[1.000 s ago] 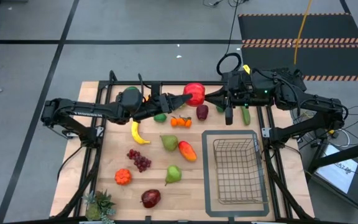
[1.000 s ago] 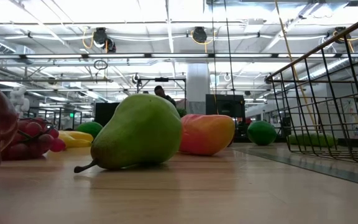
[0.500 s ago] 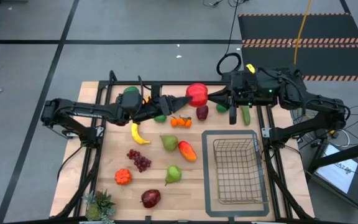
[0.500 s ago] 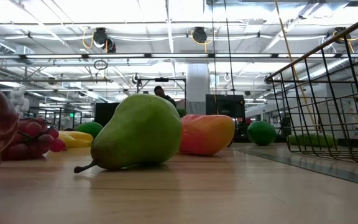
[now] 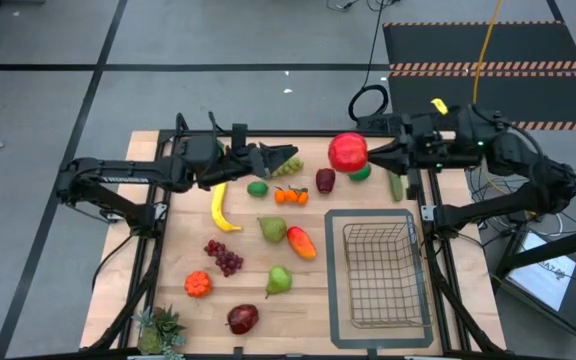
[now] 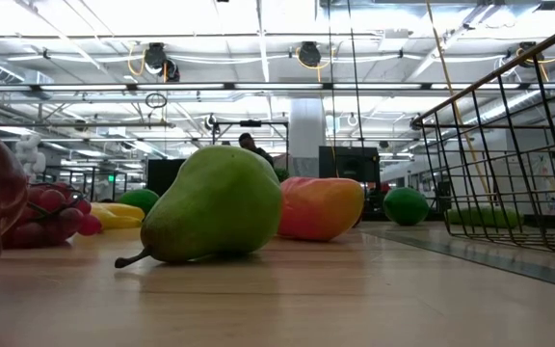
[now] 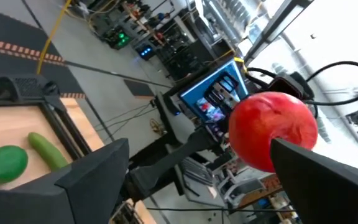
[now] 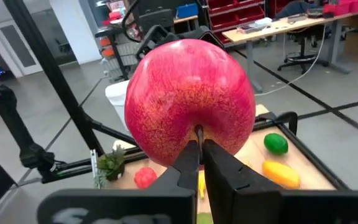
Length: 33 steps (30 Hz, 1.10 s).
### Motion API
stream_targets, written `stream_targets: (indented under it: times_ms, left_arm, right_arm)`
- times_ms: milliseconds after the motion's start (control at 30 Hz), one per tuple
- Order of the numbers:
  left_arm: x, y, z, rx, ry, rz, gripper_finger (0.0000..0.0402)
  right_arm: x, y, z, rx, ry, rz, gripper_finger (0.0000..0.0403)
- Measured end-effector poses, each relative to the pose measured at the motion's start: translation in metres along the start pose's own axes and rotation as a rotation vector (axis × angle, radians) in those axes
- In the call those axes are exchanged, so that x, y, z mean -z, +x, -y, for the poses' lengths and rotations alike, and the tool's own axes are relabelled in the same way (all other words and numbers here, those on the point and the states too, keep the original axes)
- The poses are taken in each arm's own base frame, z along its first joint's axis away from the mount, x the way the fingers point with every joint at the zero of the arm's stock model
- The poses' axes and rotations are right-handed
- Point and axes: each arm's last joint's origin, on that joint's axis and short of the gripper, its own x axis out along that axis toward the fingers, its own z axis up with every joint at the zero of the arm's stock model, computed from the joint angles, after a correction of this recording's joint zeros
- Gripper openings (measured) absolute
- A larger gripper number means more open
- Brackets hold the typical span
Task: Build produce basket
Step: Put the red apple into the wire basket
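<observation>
Red apple by its stem in shut right gripper, above table.

The left arm reaches in from the left along the far part of the worktop, its left gripper level with jaws spread wide and nothing between them. The right arm comes in from the right, its right gripper facing the left one, jaws pinched together on the stem of a red apple held up off the worktop.

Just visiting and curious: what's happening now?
Right gripper shut on red apple's stem, aloft. Left gripper open, empty. Basket empty, way clear.
</observation>
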Motion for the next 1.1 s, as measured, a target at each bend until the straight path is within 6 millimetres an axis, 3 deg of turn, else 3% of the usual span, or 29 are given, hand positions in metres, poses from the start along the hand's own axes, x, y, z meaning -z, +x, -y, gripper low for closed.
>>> stream_targets:
  times_ms: [567, 1100]
  left_arm:
    - [0.011, -0.005, 0.009, 0.024, -0.006, -0.041, 0.0385]
    - [0.037, -0.016, 0.026, 0.033, -0.085, -0.105, 0.0385]
  right_arm:
    - [0.019, -0.046, -0.001, -0.083, 0.221, -0.182, 0.0004]
    - [0.04, -0.057, -0.011, -0.124, 0.488, -0.441, 0.0004]
